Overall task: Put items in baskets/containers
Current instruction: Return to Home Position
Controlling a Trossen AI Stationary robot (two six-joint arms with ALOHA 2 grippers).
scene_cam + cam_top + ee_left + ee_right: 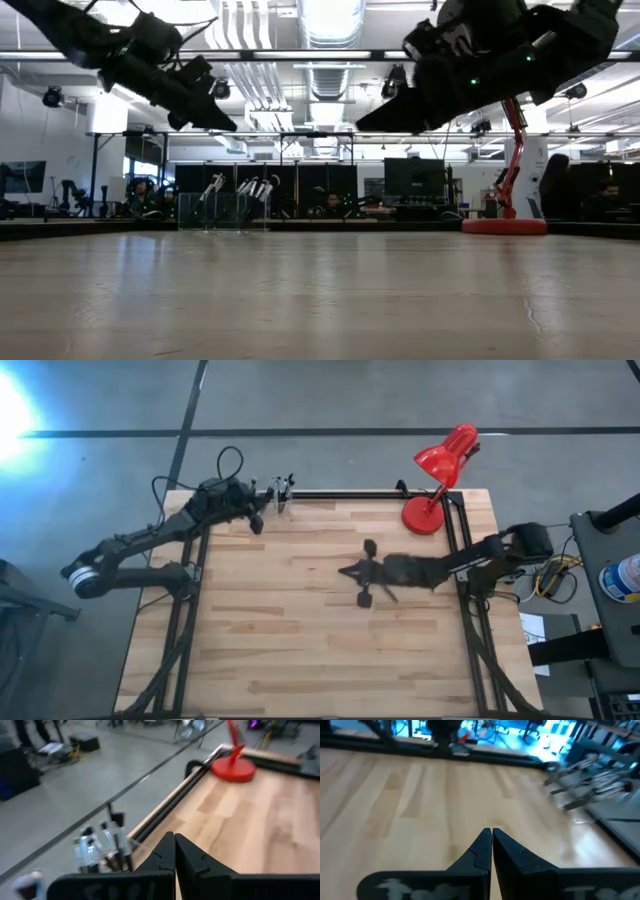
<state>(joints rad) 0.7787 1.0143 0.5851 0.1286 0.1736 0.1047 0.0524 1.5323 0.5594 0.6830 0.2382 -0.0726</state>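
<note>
Several thin dark items (pixel 116 845) stand upright in the clear containers (pixel 283 493) at the table's far edge, left of its middle. They also show in the low view (pixel 240 205) and the right wrist view (pixel 587 782). My left gripper (pixel 259 521) hangs shut just near and left of the containers, holding nothing; its fingers (pixel 186 854) are pressed together. My right gripper (pixel 344 571) floats shut over the middle of the table, pointing toward the left edge, its fingers (pixel 481 846) closed on nothing.
A red desk lamp (pixel 437 478) stands at the far right corner, its base (pixel 233 769) on the wood. A black rail (pixel 345 494) runs along the far edge. Bare wood (pixel 300 650) fills the near half. People sit in the room beyond.
</note>
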